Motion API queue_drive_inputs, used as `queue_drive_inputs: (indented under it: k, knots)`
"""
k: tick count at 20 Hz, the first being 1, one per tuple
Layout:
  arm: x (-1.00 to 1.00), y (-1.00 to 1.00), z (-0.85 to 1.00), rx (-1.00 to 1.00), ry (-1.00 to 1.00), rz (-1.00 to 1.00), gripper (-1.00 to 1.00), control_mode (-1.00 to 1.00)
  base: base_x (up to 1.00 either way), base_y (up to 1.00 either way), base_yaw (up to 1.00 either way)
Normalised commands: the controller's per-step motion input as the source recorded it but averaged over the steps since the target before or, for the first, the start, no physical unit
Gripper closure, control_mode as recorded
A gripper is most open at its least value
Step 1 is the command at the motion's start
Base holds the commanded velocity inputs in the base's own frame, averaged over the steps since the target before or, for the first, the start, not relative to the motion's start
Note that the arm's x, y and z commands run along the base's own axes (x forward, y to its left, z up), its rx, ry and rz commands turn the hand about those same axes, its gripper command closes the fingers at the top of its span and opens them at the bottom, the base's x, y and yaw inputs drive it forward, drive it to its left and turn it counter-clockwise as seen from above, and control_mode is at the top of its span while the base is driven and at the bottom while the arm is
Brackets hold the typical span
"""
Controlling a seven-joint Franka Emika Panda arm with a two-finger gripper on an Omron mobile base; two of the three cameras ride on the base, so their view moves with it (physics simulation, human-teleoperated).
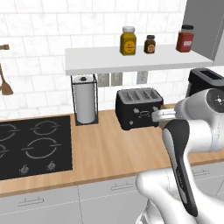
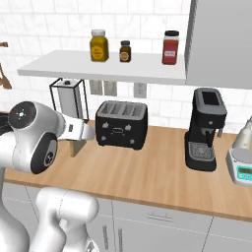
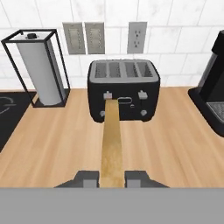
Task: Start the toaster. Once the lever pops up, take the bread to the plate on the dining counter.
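Note:
The black toaster [image 3: 124,81] [image 1: 136,107] [image 2: 121,124] stands on the wall-side wooden worktop against the tiled wall. In the hand view a thin tan slice of bread [image 3: 112,140] runs edge-on from my fingertips toward the toaster's front. My gripper [image 3: 113,179] is shut on its near end. From the right base view the bread [image 2: 75,146] hangs below the hand [image 2: 81,132], left of the toaster and in front of it. In the left base view the hand [image 1: 161,115] sits just right of the toaster's front. The plate and the dining counter are out of view.
A paper towel roll in a black wire stand [image 3: 41,70] [image 1: 85,99] is left of the toaster. A black coffee machine [image 2: 204,129] and a small scale [image 2: 242,170] stand to its right. The hob [image 1: 30,146] lies far left. A shelf [image 1: 131,59] with jars hangs overhead.

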Motion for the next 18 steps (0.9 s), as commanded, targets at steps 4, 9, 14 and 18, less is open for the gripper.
queue_drive_inputs:
  k: [4, 9, 14, 18]
  knots:
    - [0.0, 0.0, 0.0, 0.0, 0.0, 0.0, 1.0, -1.0, 0.0, 0.0, 0.0]
    - [0.0, 0.0, 0.0, 0.0, 0.0, 0.0, 1.0, 1.0, -0.42, -0.04, -0.02]
    - [0.0, 0.0, 0.0, 0.0, 0.0, 0.0, 1.0, 1.0, -0.97, -0.42, -0.45]
    - [0.0, 0.0, 0.0, 0.0, 0.0, 0.0, 1.0, 1.0, -0.49, -0.27, -0.75]
